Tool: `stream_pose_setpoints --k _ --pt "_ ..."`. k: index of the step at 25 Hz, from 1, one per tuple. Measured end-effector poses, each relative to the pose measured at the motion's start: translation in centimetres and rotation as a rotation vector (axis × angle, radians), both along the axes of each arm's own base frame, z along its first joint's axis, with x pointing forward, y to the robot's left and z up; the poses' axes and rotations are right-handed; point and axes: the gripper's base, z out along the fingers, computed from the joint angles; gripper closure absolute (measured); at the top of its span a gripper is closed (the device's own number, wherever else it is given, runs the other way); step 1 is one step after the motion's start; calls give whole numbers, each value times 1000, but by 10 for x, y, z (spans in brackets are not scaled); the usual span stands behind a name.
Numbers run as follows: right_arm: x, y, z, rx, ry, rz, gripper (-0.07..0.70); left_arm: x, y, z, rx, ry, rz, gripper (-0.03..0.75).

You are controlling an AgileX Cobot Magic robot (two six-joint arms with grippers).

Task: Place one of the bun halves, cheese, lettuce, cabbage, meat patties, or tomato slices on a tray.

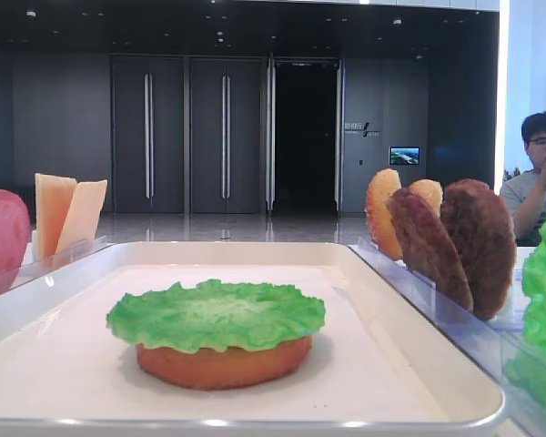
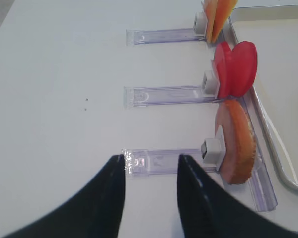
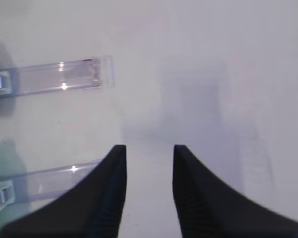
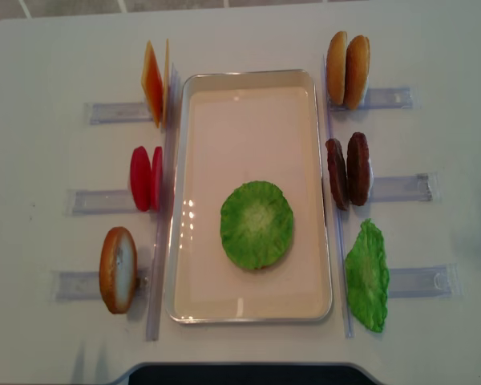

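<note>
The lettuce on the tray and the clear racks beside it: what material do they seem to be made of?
The lettuce looks like moulded plastic or rubber: a uniform bright green, a matte pebbled surface and a stiff frilled edge that keeps its shape over the bun half. The clear racks look like transparent acrylic or similar hard plastic: see-through, glossy, with sharp highlights. The tray seems glossy cream plastic or enamel; I cannot tell which.

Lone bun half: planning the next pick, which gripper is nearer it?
Left. The left gripper hangs by the rack holding the bun half; the right gripper is beside the lettuce, across the tray.
</note>
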Motion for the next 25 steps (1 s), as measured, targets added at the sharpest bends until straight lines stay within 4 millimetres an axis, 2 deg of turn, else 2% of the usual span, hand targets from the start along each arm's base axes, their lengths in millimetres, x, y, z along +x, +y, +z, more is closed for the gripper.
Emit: stream_pose_setpoints --k 4,9,14,19,25 --pt "-17 -18 10 -22 -4 -61 381 0 0 0 0 0 0 442" --pt "-36 -21 18 -27 -46 -70 381 0 0 0 0 0 0 442" --pt "-63 -20 6 -28 -68 -69 381 0 0 0 0 0 0 442" --pt "-95 -18 -6 -25 -172 -65 381 0 0 0 0 0 0 442" --pt "-133 -16 -8 -25 -333 -66 381 0 0 0 0 0 0 442"
